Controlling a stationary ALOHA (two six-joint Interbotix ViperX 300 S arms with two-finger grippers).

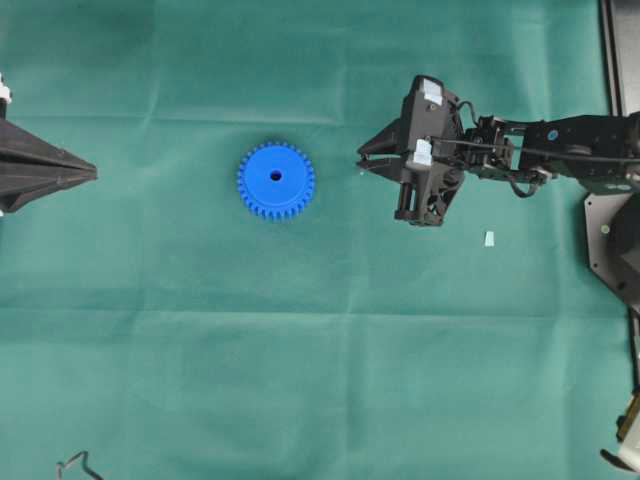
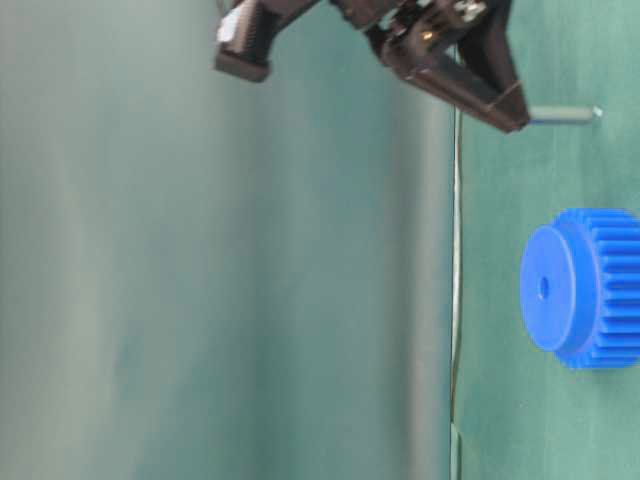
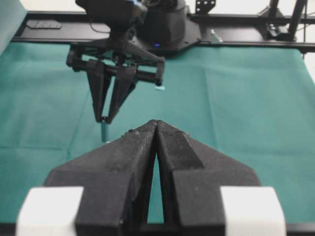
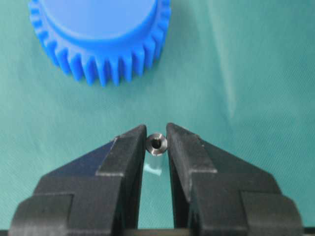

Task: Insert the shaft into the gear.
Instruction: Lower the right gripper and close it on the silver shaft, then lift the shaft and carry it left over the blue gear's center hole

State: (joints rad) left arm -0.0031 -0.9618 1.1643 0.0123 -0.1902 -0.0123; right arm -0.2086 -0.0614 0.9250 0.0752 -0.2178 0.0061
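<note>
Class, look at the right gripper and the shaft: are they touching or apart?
Touching. The right wrist view shows the right gripper with both fingertips pressed against the shaft, no gap either side. The gear lies apart.

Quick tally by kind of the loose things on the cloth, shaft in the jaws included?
Gear: 1
Shaft, clamped in the right gripper: 1
Small pale scrap: 2
Total: 4
</note>
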